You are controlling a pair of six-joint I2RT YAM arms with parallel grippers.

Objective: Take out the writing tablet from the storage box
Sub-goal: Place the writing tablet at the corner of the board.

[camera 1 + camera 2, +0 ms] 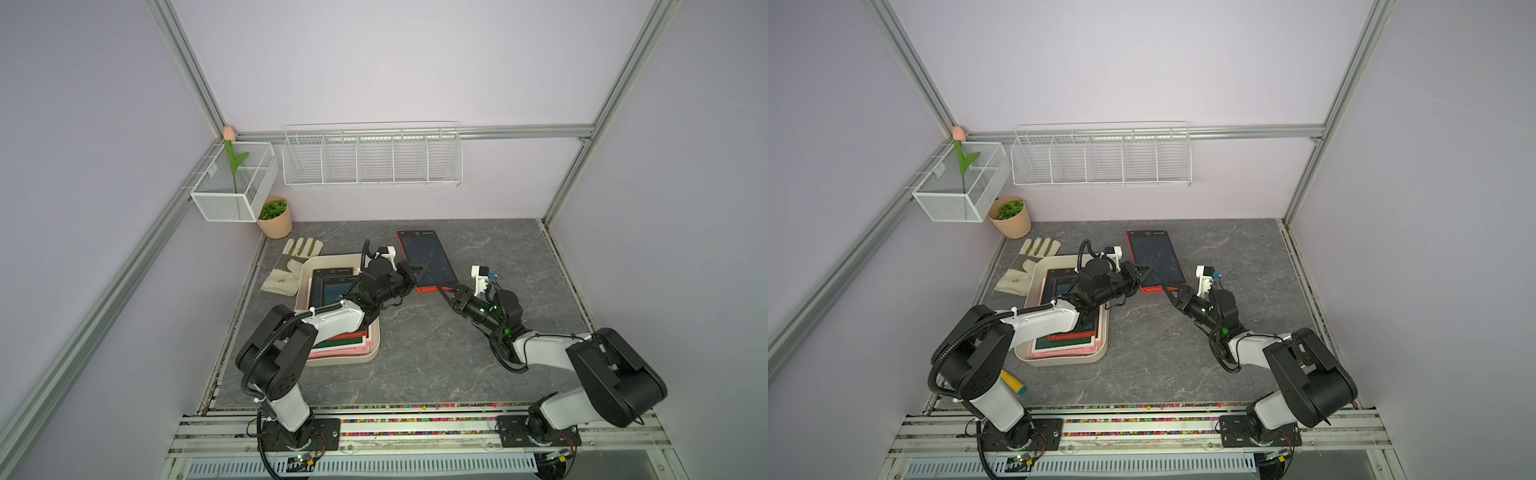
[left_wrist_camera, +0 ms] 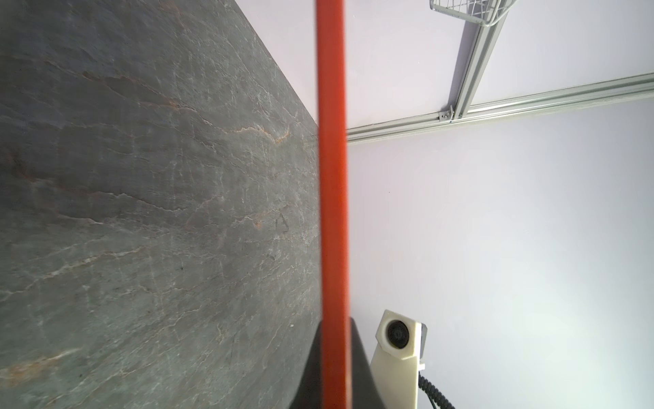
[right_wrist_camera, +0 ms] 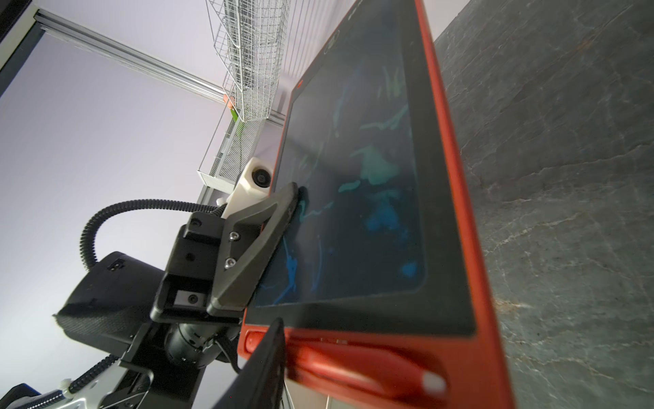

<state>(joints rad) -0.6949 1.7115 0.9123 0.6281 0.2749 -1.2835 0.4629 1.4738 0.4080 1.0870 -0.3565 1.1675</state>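
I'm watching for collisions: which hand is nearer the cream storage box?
Left. The left hand grips the red writing tablet just past the rim of the storage box; the right hand is at that tablet's near end, farther off.

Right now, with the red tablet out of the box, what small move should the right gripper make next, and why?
Probably close the right gripper on the near end of the red tablet. The left gripper clamps its side edge; the right jaws sit at that end, apparently open.

The left end effector (image 1: pixel 417 272) clamps the red writing tablet (image 1: pixel 432 257) at its 9 o'clock edge. The right end effector (image 1: pixel 448 291) straddles its 5 o'clock corner. The storage box (image 1: pixel 374 349) lies at 8 o'clock.
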